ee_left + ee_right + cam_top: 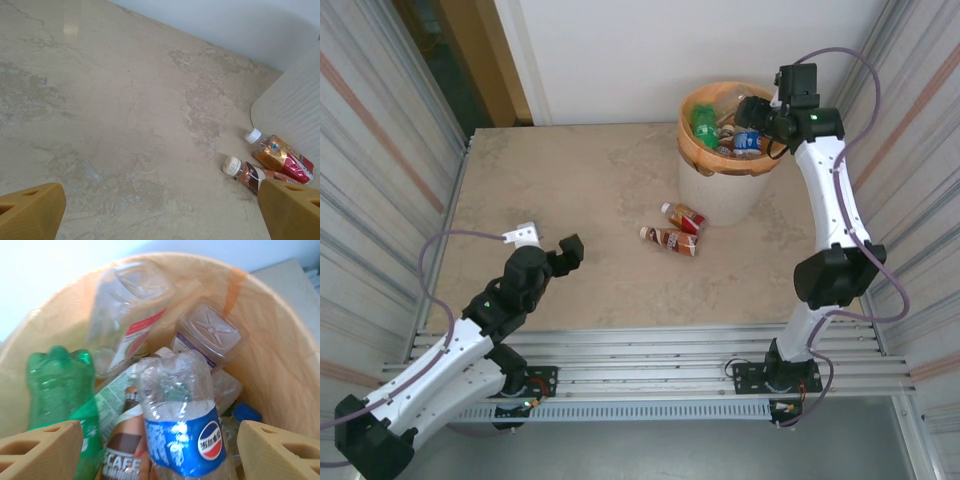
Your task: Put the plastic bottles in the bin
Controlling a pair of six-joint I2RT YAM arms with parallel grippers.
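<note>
R claw (160, 432): spread over bin (685, 135), gripping nothing; Pepsi-label bottle (182, 425) lies loose between jaws, on the pile.
Do well: prob. lift straight up, clear of liner.
L claw (548, 240): spread, empty, above worktop (570, 180).
Remaining: red-label bottle (683, 216) & brown bottle (670, 240) near bin base, unobstructed.

Bin (722, 196) (nearly full), two bottles (669, 240) beside

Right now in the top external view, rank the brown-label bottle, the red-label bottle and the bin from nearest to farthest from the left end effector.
1. Brown-label bottle, mid-table, to the right of the left end effector.
2. Red-label bottle, just beyond the first.
3. Bin, far right.
</note>
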